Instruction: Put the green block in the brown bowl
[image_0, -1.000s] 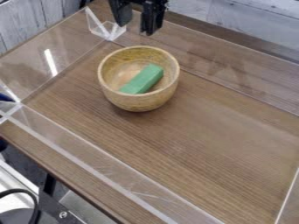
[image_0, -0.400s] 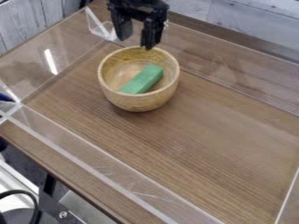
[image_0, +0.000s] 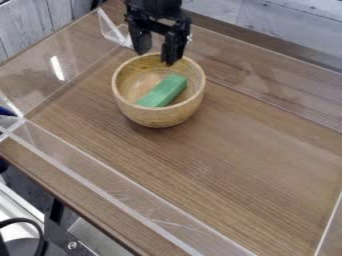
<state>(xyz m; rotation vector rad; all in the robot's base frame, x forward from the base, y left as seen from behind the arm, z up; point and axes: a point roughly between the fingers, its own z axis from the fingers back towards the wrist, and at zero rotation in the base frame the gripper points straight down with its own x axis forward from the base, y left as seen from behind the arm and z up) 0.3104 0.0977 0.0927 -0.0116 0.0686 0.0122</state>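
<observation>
A dark wood-grain table (image_0: 201, 170) fills the lower and middle frame, edged by low clear plastic walls (image_0: 80, 185) that catch glints of light. Left of centre sits the brown bowl (image_0: 159, 90) — round, thick-walled, pale wood — and the green block (image_0: 166, 91) lies inside it, a matte bar with its long axis running from lower left to upper right. Above the bowl's far rim, at the top of the frame, the black gripper (image_0: 158, 50) points down with its fingers spread apart and nothing between them — a pale wall lies behind.

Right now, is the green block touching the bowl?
Touching. The camera view shows the green block lying inside the brown bowl, resting on its inner surface.
</observation>
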